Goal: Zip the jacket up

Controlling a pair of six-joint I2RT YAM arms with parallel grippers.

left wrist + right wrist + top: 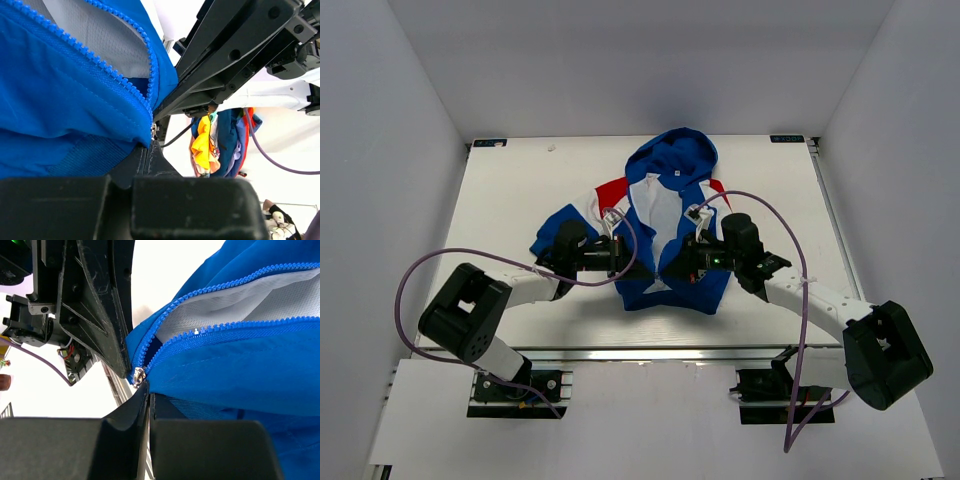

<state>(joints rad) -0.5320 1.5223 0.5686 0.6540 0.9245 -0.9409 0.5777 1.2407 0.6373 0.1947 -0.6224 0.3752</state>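
The jacket (670, 200) lies on the white table (510, 190) with its near hem held up, hood at the far end, blue with red shoulders, its front open over white lining. Both grippers meet at its near hem, at the foot of the zip. My left gripper (638, 268) (148, 146) is shut, its tips pinching the blue hem edge beside the zipper teeth (100, 65). My right gripper (672, 268) (149, 390) is shut too, blue fabric lying over its tips and the silver zipper slider (138, 374) right at them. The two rows of teeth part above the slider.
Purple cables (440, 258) loop from each arm over the table. A metal rail (650, 353) runs along the near table edge. White walls close in the sides and back. A heap of coloured clothes (215, 140) shows off the table in the left wrist view.
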